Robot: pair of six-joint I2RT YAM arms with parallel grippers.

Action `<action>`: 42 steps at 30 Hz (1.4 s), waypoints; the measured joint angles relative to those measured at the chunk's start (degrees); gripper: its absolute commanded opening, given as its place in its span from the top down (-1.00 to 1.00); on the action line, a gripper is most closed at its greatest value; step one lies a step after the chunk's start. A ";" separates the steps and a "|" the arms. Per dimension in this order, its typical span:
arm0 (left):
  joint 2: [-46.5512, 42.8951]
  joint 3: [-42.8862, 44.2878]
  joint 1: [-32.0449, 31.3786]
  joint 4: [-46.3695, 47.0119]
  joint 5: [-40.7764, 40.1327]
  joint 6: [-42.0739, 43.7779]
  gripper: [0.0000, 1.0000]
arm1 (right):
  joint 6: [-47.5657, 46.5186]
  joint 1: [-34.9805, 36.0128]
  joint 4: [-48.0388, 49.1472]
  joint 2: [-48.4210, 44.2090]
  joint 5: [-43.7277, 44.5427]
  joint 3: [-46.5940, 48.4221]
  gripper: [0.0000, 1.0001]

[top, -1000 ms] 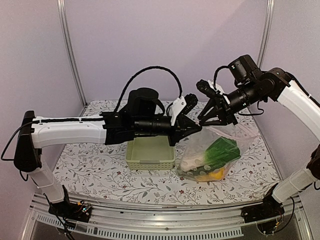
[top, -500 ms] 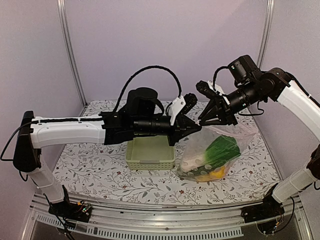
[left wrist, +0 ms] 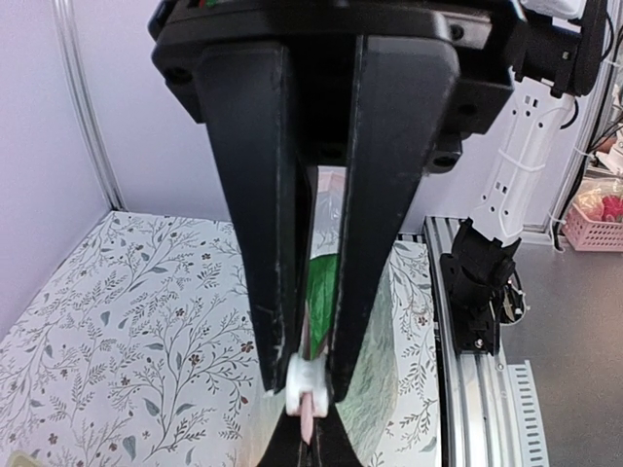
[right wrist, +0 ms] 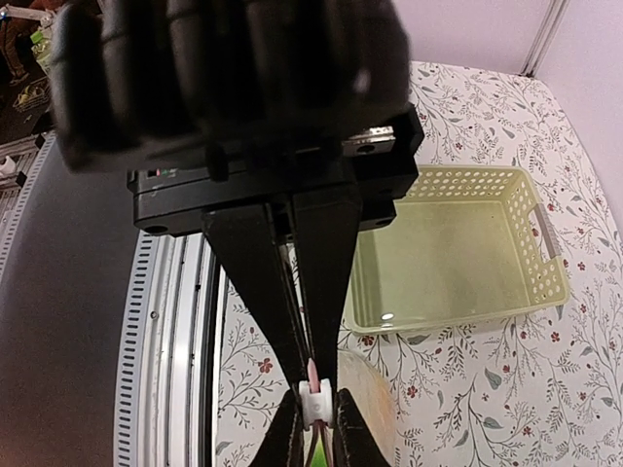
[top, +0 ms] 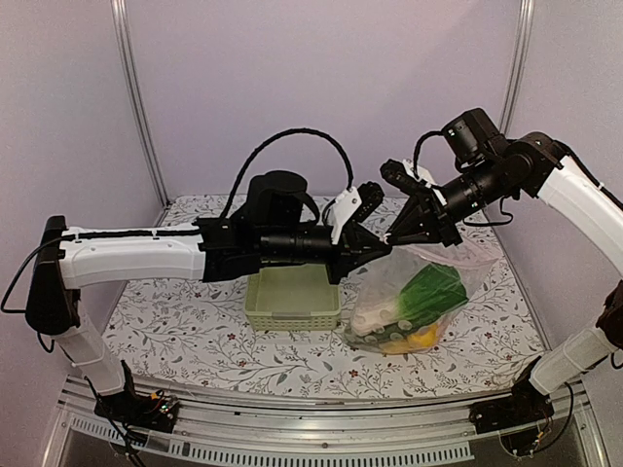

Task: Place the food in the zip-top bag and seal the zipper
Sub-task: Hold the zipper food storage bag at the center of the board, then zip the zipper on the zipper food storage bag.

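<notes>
We see a robotics lab booth: plain lilac wall panels (top: 321, 78), grey metal posts (top: 136, 97), aluminium rail (top: 321, 413) edging the floral-clothed table (top: 195, 331).

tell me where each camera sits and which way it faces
Top external: above and behind the bases, looking down on the table; both arms show.
Left wrist: on the left claw, looking along its fingers toward the right arm's base.
Right wrist: on the right claw, looking down its fingers at the basket.
Both wrist views show the zipper.

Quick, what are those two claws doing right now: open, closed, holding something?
Left gripper: closed on the zipper of the zip-top bag.
Right gripper: at the bag's mouth; almost closed, on the zipper tab.
</notes>
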 measured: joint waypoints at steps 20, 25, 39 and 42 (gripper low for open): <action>-3.30 -5.84 0.02 3.52 -2.43 -0.22 1.00 | -2.67 -1.75 -5.90 2.60 1.22 3.10 1.00; -5.03 -8.04 0.37 4.31 -3.93 -0.28 1.00 | -4.55 -5.75 -8.74 2.12 1.97 2.69 1.00; -5.86 -9.22 1.05 4.68 -4.98 -0.26 1.00 | -11.37 -20.00 -11.98 -6.21 3.17 -6.82 1.00; -6.32 -9.42 1.27 4.63 -5.09 -0.24 1.00 | -12.81 -22.56 -12.13 -7.06 3.67 -8.02 1.00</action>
